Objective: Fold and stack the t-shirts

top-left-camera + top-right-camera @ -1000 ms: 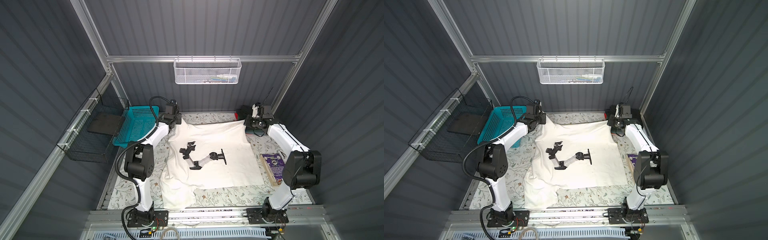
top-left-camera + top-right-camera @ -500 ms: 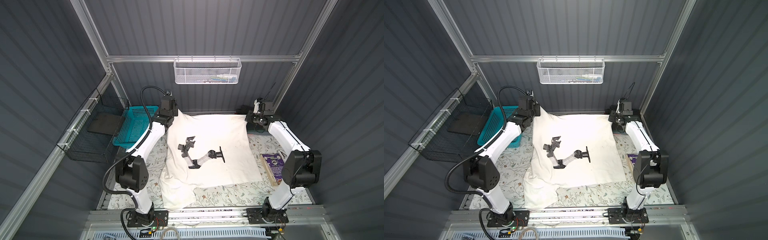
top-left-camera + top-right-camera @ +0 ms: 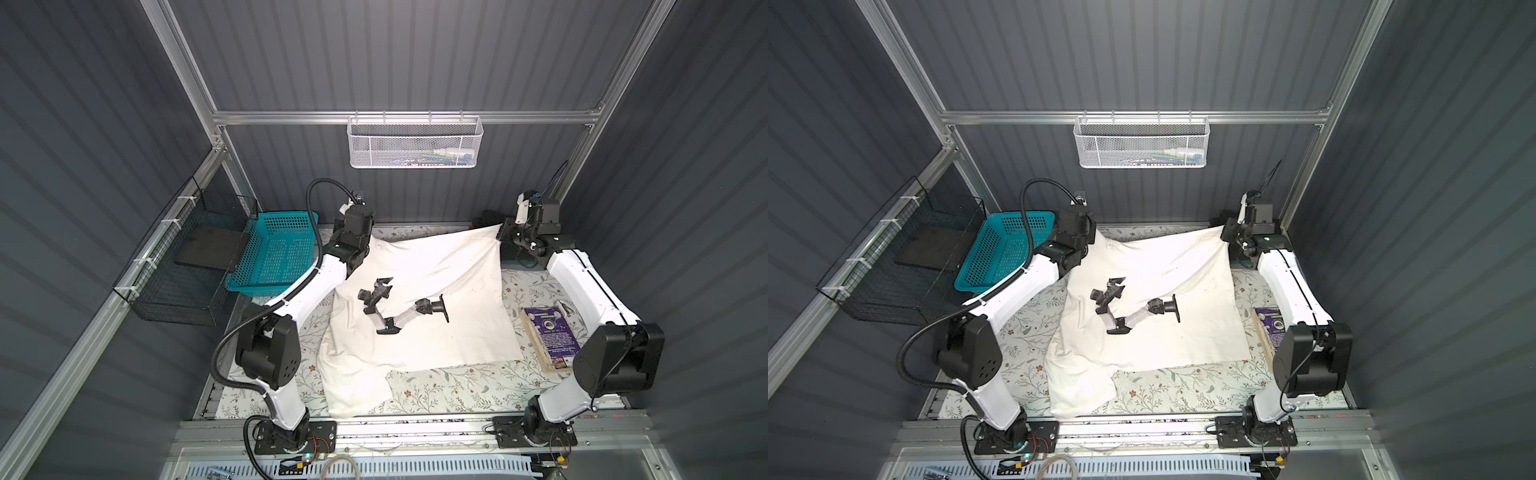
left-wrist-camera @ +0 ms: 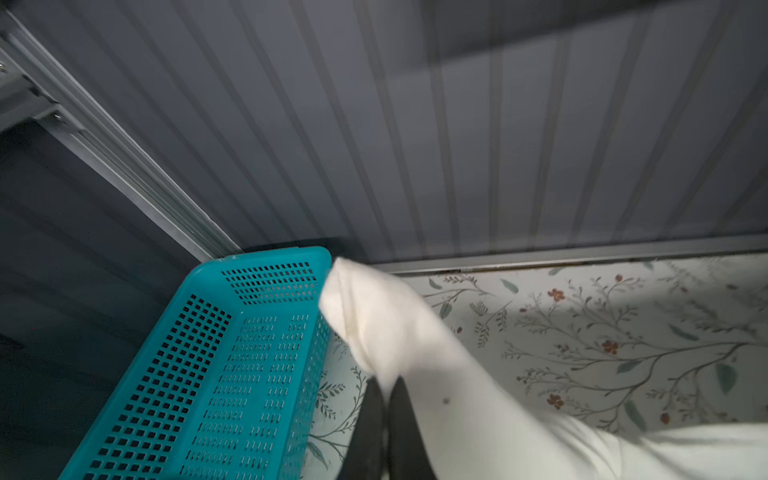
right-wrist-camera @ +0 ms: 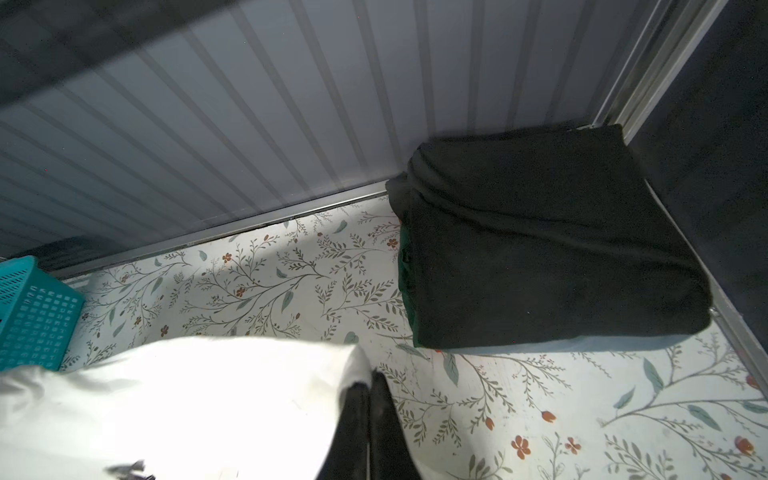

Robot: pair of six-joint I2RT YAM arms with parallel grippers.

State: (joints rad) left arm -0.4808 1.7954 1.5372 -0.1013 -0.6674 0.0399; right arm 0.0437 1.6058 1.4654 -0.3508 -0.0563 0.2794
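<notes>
Left gripper (image 4: 388, 384) and right gripper (image 5: 370, 386) pinched far corners of off-white t-shirt (image 3: 457, 345). Far edge had travelled rearward since a second earlier, possibly lifted.

off-white t-shirt (image 3: 1167, 282) lies spread on the floral table covering (image 3: 1183, 386), black-and-grey print (image 3: 1133, 309) facing up. far edge is raised: left gripper (image 3: 1091, 241) is clamped on the far left corner, right gripper (image 3: 1227, 237) on the far right corner. near left portion is rumpled and reaches the front edge. teal basket (image 3: 1000, 257) sits beside the left arm. purple book (image 3: 1268, 328) lies beside the right arm. white mesh basket (image 3: 1140, 143) hangs on the rear rail.
</notes>
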